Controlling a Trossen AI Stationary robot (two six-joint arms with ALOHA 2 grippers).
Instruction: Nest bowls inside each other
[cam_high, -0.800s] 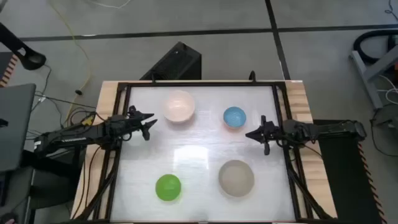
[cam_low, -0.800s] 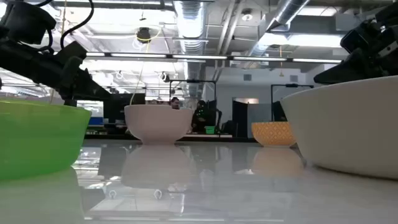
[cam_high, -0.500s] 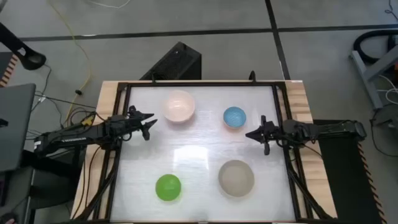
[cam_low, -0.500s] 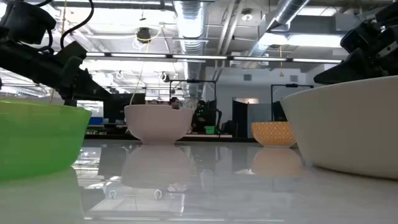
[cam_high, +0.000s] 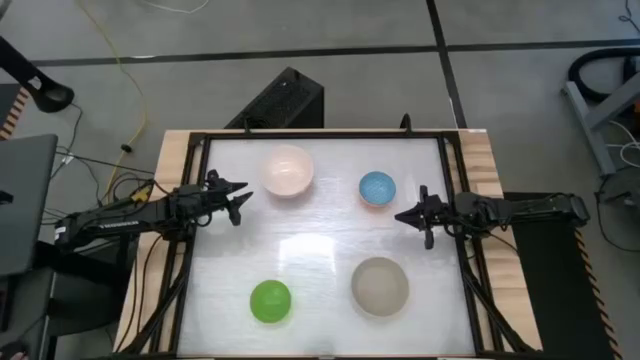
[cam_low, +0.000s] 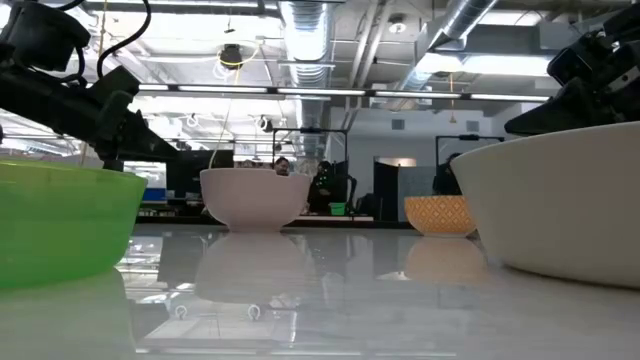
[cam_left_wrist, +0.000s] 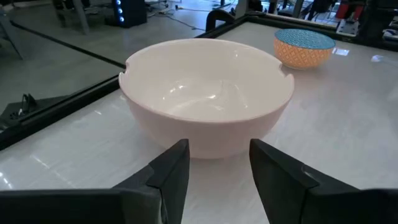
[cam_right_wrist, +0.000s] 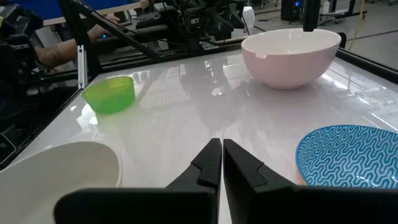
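Note:
Four bowls stand apart, each on its base on the white table. The pink-cream bowl (cam_high: 288, 170) is at the far left, the blue bowl (cam_high: 377, 187) at the far right, the green bowl (cam_high: 270, 301) at the near left, the grey-beige bowl (cam_high: 380, 285) at the near right. My left gripper (cam_high: 240, 201) hovers open at the table's left side, short of the pink-cream bowl (cam_left_wrist: 208, 93), holding nothing. My right gripper (cam_high: 404, 215) hovers shut at the right side, between the blue bowl (cam_right_wrist: 351, 155) and the grey-beige bowl (cam_right_wrist: 56, 171), touching neither.
A black frame (cam_high: 190, 200) borders the table on its left, far and right sides. A broad stretch of bare table top (cam_high: 320, 245) lies between the four bowls. A black box (cam_high: 285, 100) sits on the floor beyond the far edge.

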